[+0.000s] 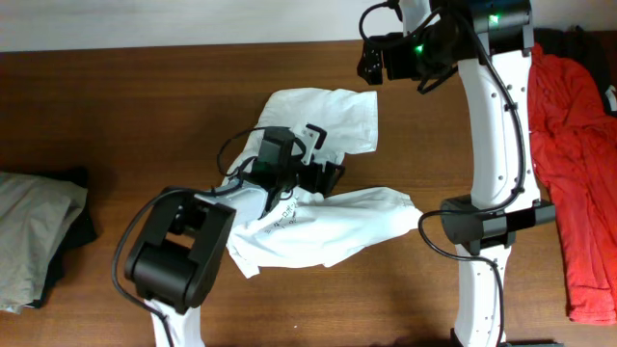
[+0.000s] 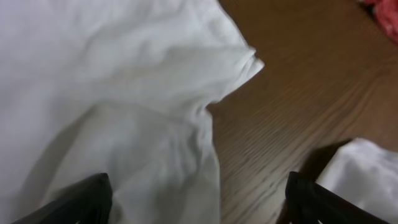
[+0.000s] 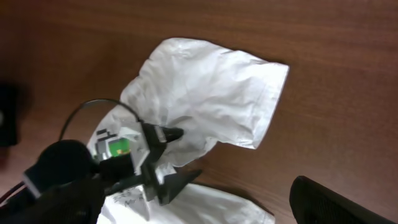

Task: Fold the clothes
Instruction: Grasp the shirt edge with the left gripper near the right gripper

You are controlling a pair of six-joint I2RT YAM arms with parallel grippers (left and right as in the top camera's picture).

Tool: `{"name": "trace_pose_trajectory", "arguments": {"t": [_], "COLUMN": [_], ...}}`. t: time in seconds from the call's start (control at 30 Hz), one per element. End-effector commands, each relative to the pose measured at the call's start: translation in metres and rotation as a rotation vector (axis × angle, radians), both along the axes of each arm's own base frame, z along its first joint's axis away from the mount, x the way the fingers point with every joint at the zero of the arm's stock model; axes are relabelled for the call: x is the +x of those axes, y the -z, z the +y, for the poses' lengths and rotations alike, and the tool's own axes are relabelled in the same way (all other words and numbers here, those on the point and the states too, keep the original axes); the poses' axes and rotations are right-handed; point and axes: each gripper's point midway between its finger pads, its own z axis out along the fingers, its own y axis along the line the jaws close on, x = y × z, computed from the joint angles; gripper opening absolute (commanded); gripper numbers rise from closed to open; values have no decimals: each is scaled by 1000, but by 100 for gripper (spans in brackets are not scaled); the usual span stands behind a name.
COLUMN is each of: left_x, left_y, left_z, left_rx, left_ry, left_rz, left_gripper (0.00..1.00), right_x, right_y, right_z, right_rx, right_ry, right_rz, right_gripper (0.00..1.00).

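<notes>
The clothes, a white T-shirt, lie crumpled at the table's middle, one part bunched toward the back and another spread to the right. Grey lettering shows near its lower left. My left gripper hovers low over the shirt's middle, open. In the left wrist view its dark fingertips stand wide apart over the white shirt and bare wood. My right gripper hangs open, high at the back, looking down on the shirt and on the left gripper.
A red garment lies along the table's right side, and its corner shows in the left wrist view. A beige-grey folded garment rests at the left edge. The right arm's white column rises right of the shirt.
</notes>
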Motion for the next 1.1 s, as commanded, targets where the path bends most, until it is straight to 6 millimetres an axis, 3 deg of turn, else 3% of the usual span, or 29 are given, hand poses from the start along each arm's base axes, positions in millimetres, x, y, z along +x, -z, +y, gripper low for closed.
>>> {"name": "trace_pose_trajectory", "arguments": {"t": [0.0, 0.03, 0.1, 0.13, 0.17, 0.2, 0.23, 0.33, 0.43, 0.47, 0.53, 0.63, 0.7, 0.77, 0.87, 0.9, 0.93, 0.97, 1.0, 1.07], "left_x": [17, 21, 27, 31, 32, 37, 46, 82, 124, 135, 144, 150, 151, 151, 150, 149, 149, 148, 146, 141], "left_y": [12, 16, 27, 33, 33, 31, 26, -23, -118, -163, -214, -252, -264, -262, -246, -243, -240, -238, -233, -222], "left_z": [-3, -5, -8, -7, -6, -4, -2, 4, 31, 43, 66, 108, 142, 159, 178, 184, 187, 188, 188, 189], "left_rx": [-34, -35, -41, -38, -34, -27, -23, -70, -133, -163, -182, -124, -78, -57, -25, -16, -11, -7, 1, 26], "left_ry": [-52, -57, -72, -85, -88, -103, -123, -155, -218, -241, -294, -387, -477, -512, -544, -556, -560, -562, -561, -553], "left_rz": [62, 70, 98, 122, 128, 114, 91, 2, -144, -220, -310, -423, -441, -420, -360, -346, -337, -326, -307, -266], "left_gripper": [89, 75, 27, 6, 0, 0, 0, 0, 0, 0, 0, 0, 0, 0, 0, 0, 0, 0, 0, 0], "right_x": [-9, -10, -12, -13, -13, -13, -13, -13, -12, -12, -12, -12, -13, -14, -13, -13, -11, -9, -4, 11], "right_y": [-14, -15, -16, -17, -18, -18, -18, -18, -17, -17, -17, -17, -14, -5, 37, 56, 73, 88, 116, 152], "right_z": [15, 16, 20, 22, 23, 23, 23, 23, 21, 21, 21, 22, 25, 27, 19, 17, 17, 18, 19, 22], "right_rx": [73, 82, 102, 115, 122, 122, 122, 121, 112, 112, 112, 112, 110, 96, -16, -38, -47, -52, -58, -56], "right_ry": [-53, -59, -70, -77, -82, -81, -82, -81, -76, -76, -76, -77, -83, -84, -53, -48, -48, -48, -48, -48], "right_rz": [-13, -11, -7, -5, -4, -3, -4, -4, -6, -5, -5, -5, 6, 33, 140, 189, 226, 252, 285, 273], "right_gripper": [99, 99, 98, 91, 82, 66, 60, 60, 60, 60, 60, 60, 60, 59, 55, 59, 78, 89, 99, 100]}}
